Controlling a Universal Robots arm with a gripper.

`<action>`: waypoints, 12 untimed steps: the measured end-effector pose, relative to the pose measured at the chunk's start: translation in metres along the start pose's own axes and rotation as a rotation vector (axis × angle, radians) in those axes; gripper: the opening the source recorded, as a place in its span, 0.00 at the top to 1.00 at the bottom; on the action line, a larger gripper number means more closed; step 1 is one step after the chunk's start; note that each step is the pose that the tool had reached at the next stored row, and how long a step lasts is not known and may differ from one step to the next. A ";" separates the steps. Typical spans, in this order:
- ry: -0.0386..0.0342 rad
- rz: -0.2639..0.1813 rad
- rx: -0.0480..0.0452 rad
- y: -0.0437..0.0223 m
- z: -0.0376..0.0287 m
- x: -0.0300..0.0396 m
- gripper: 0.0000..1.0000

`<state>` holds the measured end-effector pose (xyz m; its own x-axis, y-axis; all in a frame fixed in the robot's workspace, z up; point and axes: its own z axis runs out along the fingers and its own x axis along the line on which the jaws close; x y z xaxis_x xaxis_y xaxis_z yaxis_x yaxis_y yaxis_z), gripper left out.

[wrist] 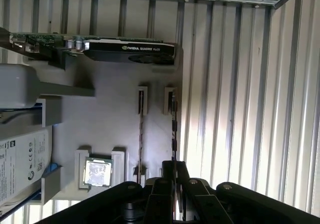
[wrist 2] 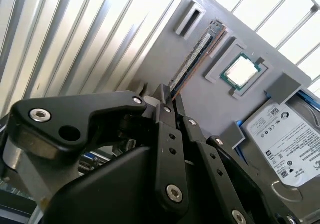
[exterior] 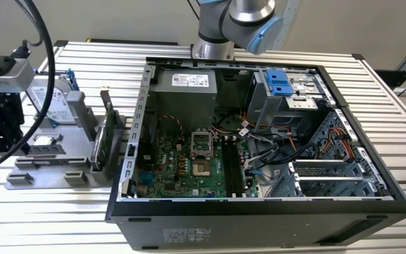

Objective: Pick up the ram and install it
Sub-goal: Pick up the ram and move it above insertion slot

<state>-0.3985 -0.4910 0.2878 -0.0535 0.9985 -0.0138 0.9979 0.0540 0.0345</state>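
- pincer (wrist 2: 169, 96) (wrist: 173, 166): black, two-fingered; in both wrist views the fingertips are drawn close together, clenched on the near end of the ram.
- ram (wrist 2: 192, 59) (wrist: 173, 129): long thin green stick, held on its edge in the air above the grey fixture tray (wrist 2: 200, 114) (wrist: 110, 119). its far end is free, and its near end lies between the pincer's fingertips.
- processor chip (wrist 2: 241, 70) (wrist: 97, 173): square and silver, lying flat in its own framed pocket of the tray, near the ram but apart from it.
- hard drive (wrist 2: 285, 139) (wrist: 20, 164): white-labelled, resting at the tray's edge beyond the processor chip.
- graphics card (wrist: 130, 50): stands upright on the tray, across the ram's far end and apart from it.
- computer case (exterior: 259, 211): black, lying open on the slatted metal bench (exterior: 48, 222), with a green motherboard (exterior: 182, 169) inside.
- in the exterior view the tray (exterior: 48, 172) sits just beside the case, on that view's left.
- robot arm base (exterior: 231, 21): mounted behind the case.
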 end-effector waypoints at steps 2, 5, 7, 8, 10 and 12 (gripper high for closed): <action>0.0000 0.000 0.0001 0.0001 -0.0023 0.0000 1.00; 0.0001 0.000 0.0001 0.0002 -0.0056 -0.0001 1.00; 0.0001 0.000 0.0002 0.0002 -0.0077 -0.0001 1.00; 0.0002 0.000 0.0001 0.0003 -0.0086 -0.0001 1.00; 0.0002 0.000 0.0002 0.0003 -0.0103 -0.0001 1.00; 0.0003 0.000 0.0002 0.0004 -0.0118 -0.0002 1.00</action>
<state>-0.3985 -0.4910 0.2996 -0.0535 0.9985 -0.0136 0.9979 0.0540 0.0344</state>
